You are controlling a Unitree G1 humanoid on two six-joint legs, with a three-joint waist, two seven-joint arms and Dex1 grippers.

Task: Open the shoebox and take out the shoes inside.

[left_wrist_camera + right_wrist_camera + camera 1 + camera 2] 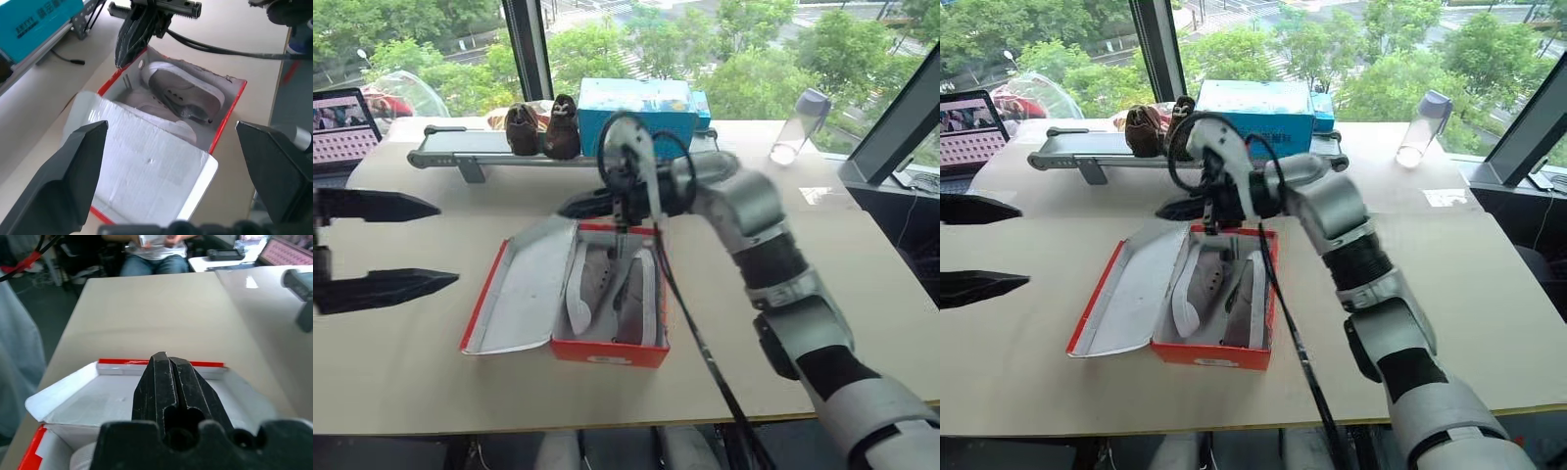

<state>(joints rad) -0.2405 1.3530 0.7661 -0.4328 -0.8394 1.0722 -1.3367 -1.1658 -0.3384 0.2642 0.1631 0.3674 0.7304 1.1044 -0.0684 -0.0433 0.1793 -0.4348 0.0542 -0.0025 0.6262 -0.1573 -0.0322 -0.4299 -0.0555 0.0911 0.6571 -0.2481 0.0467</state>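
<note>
On the beige table the shoebox lay open, shoes still inside; left gripper spread wide, right gripper closed empty.

Shoebox open; right end effector prob. blocks far end.
</note>
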